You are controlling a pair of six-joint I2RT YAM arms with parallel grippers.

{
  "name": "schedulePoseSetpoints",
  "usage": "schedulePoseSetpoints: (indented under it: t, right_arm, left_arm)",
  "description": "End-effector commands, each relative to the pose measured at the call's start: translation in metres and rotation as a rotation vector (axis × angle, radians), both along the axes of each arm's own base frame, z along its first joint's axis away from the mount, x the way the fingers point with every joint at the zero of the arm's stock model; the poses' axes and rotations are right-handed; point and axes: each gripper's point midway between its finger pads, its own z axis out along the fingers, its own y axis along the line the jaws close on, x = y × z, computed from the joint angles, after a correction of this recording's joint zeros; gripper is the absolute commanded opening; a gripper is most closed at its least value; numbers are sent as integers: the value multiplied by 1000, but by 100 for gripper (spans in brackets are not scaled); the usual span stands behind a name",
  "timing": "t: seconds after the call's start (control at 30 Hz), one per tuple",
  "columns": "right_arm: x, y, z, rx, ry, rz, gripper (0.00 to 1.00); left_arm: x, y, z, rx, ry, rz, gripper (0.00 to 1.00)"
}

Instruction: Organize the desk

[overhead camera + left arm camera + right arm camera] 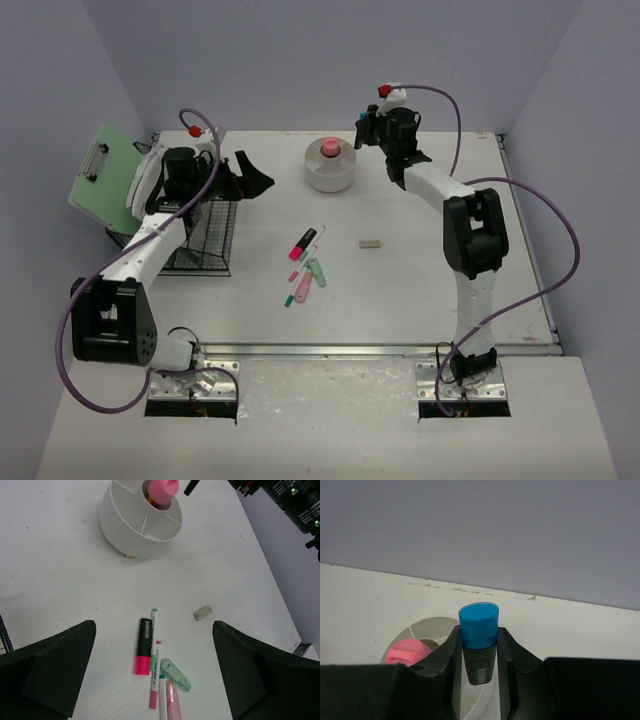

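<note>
My right gripper (479,631) clamps a blue marker (479,617) upright above the holder (330,180), lined up to drop in; left gripper (154,627) is spread beside the basket, facing loose pens (154,665) on the desk (420,290).

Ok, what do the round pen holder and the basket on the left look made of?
The round pen holder looks like moulded white plastic: smooth, matte, with thin divider walls. The basket looks like black metal wire in a thin open grid; any coating is unclear.

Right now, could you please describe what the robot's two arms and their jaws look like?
Both the left arm and right arm have white links with boxy black joint housings. A purple cable loops along each from base to wrist, ending at a red connector. The jaws are matte black, broad and wedge-shaped.
</note>
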Motion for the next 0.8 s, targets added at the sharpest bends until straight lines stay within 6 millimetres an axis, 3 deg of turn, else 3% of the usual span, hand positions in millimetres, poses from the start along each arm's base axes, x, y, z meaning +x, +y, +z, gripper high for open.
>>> schedulePoseSetpoints:
  t: [0.0, 0.2, 0.3, 0.33, 0.37, 0.43, 0.6, 0.7, 0.77]
  right_arm:
    - [12, 3, 34, 78, -101, -9, 0]
    - [8, 9, 9, 68, -57, 25, 0]
    - [4, 13, -3, 69, -29, 51, 0]
    - [3, 15, -9, 68, -14, 55, 0]
    - [2, 16, -11, 68, -8, 61, 0]
    - [0, 20, -19, 66, 6, 76, 0]
    - [-3, 28, -24, 52, 8, 95, 0]
    - [-5, 33, -29, 52, 17, 109, 11]
    - [-8, 36, -32, 57, 31, 123, 35]
  left_arm:
    - [11, 0, 21, 16, -78, 15, 100]
    - [9, -7, -1, 98, -34, 30, 100]
    - [3, -14, -26, 221, 21, 52, 100]
    - [-3, -27, -33, 265, 26, 29, 100]
    - [-2, -23, -38, 305, 30, 49, 100]
    - [-11, -41, -53, 408, 33, 30, 100]
    - [-11, -50, -79, 510, 86, 29, 100]
    - [-5, -63, -95, 501, 166, -26, 97]
    - [0, -69, -102, 491, 189, -33, 89]
